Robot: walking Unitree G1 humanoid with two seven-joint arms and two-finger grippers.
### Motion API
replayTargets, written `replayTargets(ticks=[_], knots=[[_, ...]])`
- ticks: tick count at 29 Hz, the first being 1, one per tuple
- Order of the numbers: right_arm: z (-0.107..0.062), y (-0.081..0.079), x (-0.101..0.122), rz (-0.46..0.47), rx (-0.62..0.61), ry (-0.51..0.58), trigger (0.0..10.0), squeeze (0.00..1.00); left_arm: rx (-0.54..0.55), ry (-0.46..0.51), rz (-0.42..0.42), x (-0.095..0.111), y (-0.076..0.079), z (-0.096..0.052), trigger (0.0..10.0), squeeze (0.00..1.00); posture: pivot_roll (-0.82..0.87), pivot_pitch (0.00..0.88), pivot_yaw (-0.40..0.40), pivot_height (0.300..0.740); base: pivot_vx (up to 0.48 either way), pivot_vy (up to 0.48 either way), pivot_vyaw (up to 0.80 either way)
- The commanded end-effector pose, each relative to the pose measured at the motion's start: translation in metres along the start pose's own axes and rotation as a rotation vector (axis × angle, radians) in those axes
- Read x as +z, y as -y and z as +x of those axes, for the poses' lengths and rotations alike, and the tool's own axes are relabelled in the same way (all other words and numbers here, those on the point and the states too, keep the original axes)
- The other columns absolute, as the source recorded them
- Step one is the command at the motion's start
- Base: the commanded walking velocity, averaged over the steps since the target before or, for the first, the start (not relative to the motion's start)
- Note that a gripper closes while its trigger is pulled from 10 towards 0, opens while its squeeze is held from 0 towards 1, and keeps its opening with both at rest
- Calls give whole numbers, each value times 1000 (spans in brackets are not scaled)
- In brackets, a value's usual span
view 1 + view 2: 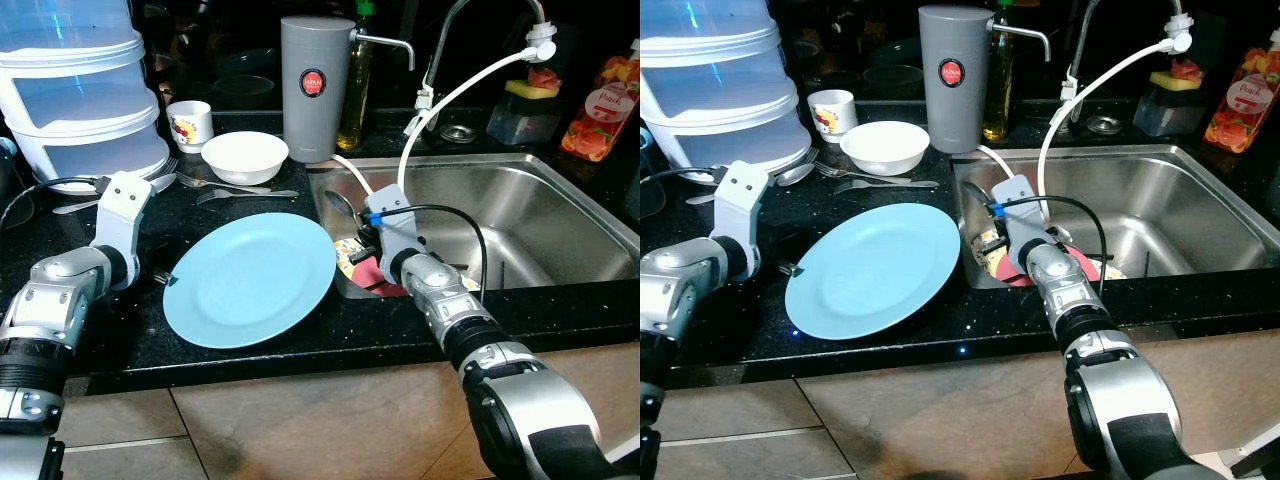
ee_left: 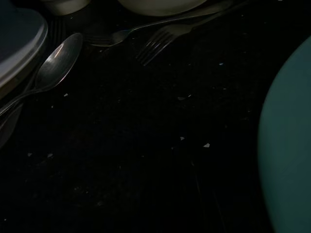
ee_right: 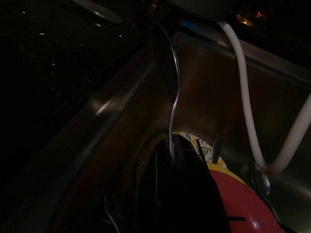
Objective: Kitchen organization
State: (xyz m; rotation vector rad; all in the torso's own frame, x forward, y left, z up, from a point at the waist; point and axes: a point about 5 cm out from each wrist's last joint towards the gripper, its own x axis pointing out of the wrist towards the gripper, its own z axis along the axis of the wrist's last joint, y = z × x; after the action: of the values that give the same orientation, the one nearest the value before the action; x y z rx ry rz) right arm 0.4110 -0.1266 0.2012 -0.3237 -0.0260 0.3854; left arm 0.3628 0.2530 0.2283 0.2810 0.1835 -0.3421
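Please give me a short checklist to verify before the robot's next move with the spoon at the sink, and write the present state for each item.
1. Right gripper is closed on the spoon handle: ok; the fingers pinch the handle's lower end.
2. Spoon is lifted free of the dishes in the sink: ok; its bowl points up beside the sink's left wall.
3. Landing place on the counter: ok; bare black surface lies between the blue plate and the forks.
4. White hose is away from the right arm: not ok; it hangs close by the wrist.
5. Left gripper is out of the way: cannot tell; it sits at the plate's left edge.
6. Plate is stable: cannot tell; it is tilted, its right side raised off the counter.
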Motion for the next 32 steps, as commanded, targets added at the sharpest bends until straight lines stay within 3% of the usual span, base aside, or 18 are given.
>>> replayTargets(ticks=[1, 5, 6, 9, 11, 13, 14, 16, 19, 22, 23, 27, 30, 31, 32], knots=[[-6, -10, -28, 22, 27, -99, 10000, 1000, -4, -30, 7, -6, 1, 1, 0, 0, 126, 103, -30, 740, 0, 0, 0], [-6, -3, -26, 23, -18, -93, 10000, 945, 8, -32, 6, -6, -1, 0, 0, 0, 127, 102, -31, 740, 0, 0, 0], [-5, 1, -21, 47, -40, -72, 10000, 0, 11, -32, 6, -6, -2, 1, 0, 0, 125, 101, -29, 740, 0, 0, 0], [-4, 5, -16, 94, -56, -49, 10000, 0, 16, -28, 8, -5, -2, 1, 0, 0, 125, 101, -29, 740, 0, 0, 0], [-2, 11, -5, 247, -82, 6, 10000, 0, 29, -15, 6, -3, -4, 1, 0, 0, 125, 101, -27, 740, 0, 0, 0], [0, 19, 11, 461, -88, 86, 10000, 0, 60, 11, 7, 0, -6, 1, 0, 0, 124, 100, -25, 740, 0, 0, 0], [1, 23, 17, 547, -86, 120, 10000, 957, 79, 32, 11, 2, -8, 0, 0, 0, 124, 100, -25, 740, 0, 0, 0], [1, 27, 23, 623, -81, 153, 10000, 1000, 103, 66, 11, 5, -10, 0, 0, 0, 122, 100, -25, 740, 0, 0, 0], [2, 29, 32, 737, -38, 189, 10000, 1000, 118, 146, 0, 12, -10, -1, 0, 0, 119, 98, -24, 740, 0, 0, 0], [3, 26, 35, 788, 11, 192, 10000, 1000, 129, 172, -7, 15, -10, -2, 0, 0, 119, 98, -25, 740, 0, 0, 0], [4, 21, 35, 801, 62, 167, 10000, 0, 139, 184, -9, 17, -12, -3, 0, 0, 118, 97, -26, 740, 0, 0, 0], [5, 7, 29, 755, 189, 83, 10000, 0, 151, 206, -18, 19, -13, -3, 0, 0, 117, 93, -28, 740, 0, 0, 0], [4, 2, 25, 740, 223, 53, 10000, 0, 8, 142, -128, 9, -1, -1, 0, 0, 118, 89, -30, 740, 0, 0, 0], [4, 2, 25, 740, 223, 53, 10000, 0, 8, 142, -128, 9, -1, -1, 0, 0, 118, 89, -30, 740, 0, 0, 0], [3, 3, 26, 739, 227, 56, 10000, 0, -18, 155, -190, 9, 2, -1, 4863, 0, 116, 85, -29, 740, 0, 0, 0]])
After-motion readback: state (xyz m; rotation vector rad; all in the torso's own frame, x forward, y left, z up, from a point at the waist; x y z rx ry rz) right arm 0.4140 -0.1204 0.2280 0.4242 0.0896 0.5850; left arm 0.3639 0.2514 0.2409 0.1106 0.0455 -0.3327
